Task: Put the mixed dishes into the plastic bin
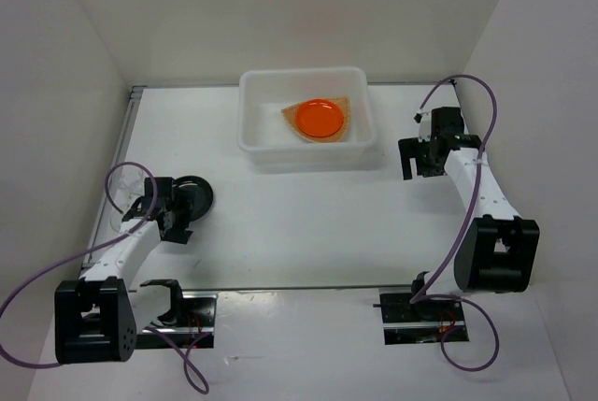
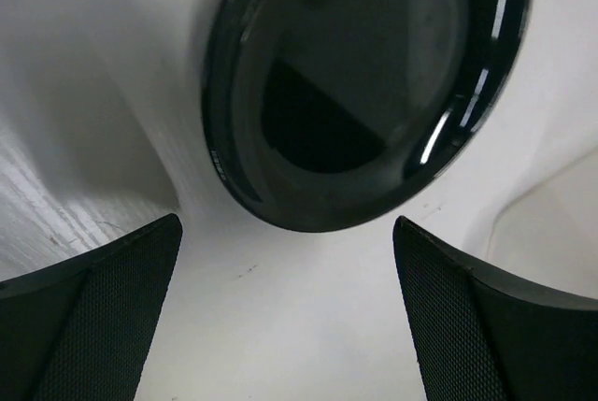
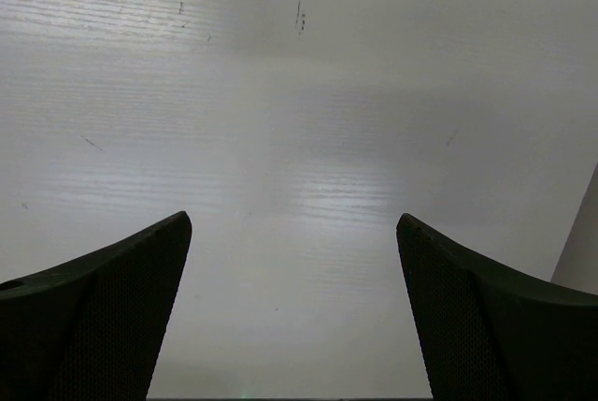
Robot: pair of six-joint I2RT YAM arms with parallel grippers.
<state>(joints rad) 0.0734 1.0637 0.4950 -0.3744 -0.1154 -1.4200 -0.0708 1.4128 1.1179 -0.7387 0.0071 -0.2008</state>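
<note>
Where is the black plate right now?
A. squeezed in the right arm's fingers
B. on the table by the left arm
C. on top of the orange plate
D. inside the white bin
B: the black plate lies on the table just ahead of the open left fingers, outside the bin, which holds the orange plate.

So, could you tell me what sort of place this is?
Probably a robot test cell: left arm and right arm bolted to a white table, plain white walls, a plastic bin holding an orange plate.
</note>
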